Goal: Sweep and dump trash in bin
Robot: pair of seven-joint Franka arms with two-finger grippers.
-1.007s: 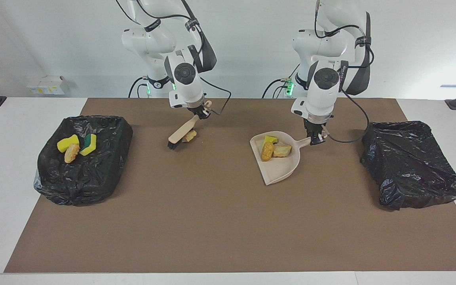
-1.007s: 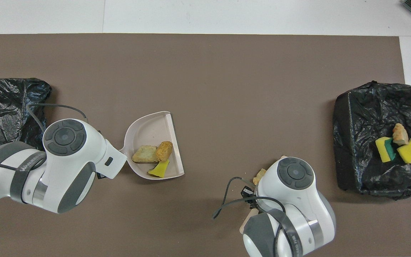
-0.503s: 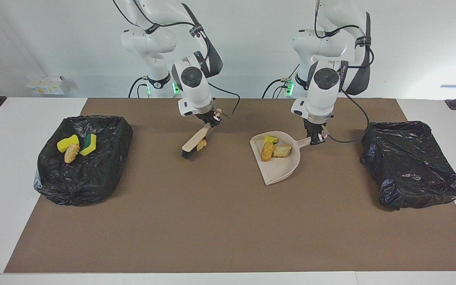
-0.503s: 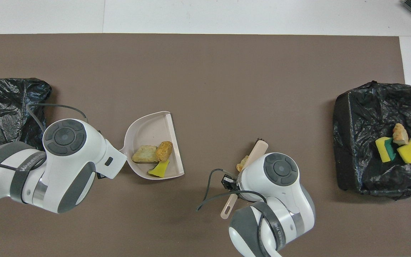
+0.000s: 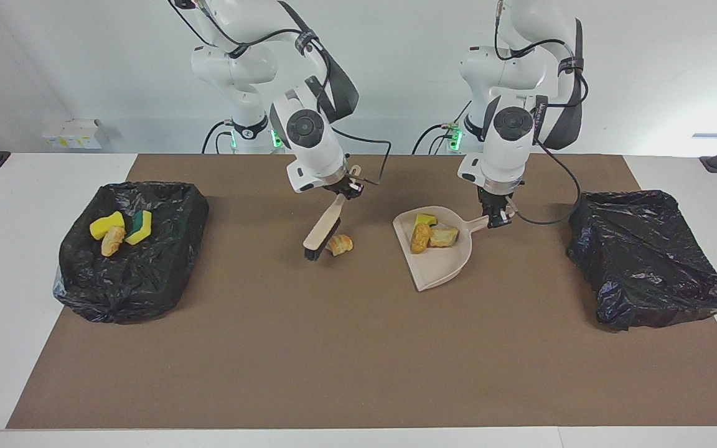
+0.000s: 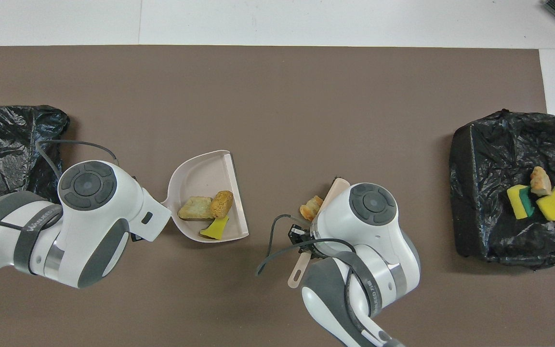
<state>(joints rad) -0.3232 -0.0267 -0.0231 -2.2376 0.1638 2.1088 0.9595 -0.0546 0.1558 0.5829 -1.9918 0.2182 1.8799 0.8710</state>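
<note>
While the right gripper (image 5: 347, 187) clamps a brush (image 5: 323, 231) beside one bread lump (image 5: 340, 244), the left gripper (image 5: 495, 218) clamps the dustpan (image 5: 442, 264) holding three scraps. Both rest on a brown mat (image 5: 358, 348); three scraps lie in one black-lined bin (image 5: 147, 274) at the right arm's end, another bin (image 5: 645, 267) at the left's.

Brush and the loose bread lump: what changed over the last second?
The right gripper, shut on the brush, swept it toward the dustpan, pushing the bread lump along the mat toward the left arm's end. The left gripper kept its hold on the dustpan handle; the pan's three pieces and both bins stayed put.
</note>
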